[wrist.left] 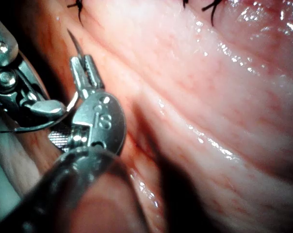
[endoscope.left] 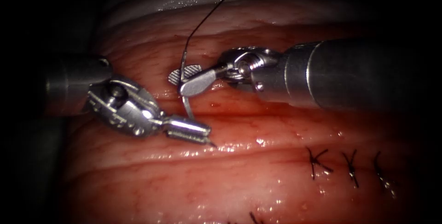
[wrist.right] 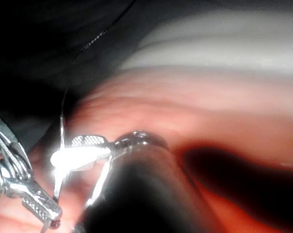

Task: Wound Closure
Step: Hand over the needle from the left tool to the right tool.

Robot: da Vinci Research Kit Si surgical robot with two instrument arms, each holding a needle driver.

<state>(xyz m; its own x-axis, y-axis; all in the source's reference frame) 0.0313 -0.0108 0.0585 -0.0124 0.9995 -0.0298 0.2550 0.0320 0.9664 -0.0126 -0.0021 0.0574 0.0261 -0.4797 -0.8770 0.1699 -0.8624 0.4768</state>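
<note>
The curved steel needle hangs clear of the glistening pink pork tissue, apparently so both tools can reach it. The right tool's fingers look parted around its thread end, where the thin black thread leaves. The left tool's fingers are closed near its point.

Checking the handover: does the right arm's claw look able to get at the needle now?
Probably yes. The right claw stands open astride the needle near its tail end, nothing between. The left claw grips the needle near its tip, apparently clear of the tissue.
</note>
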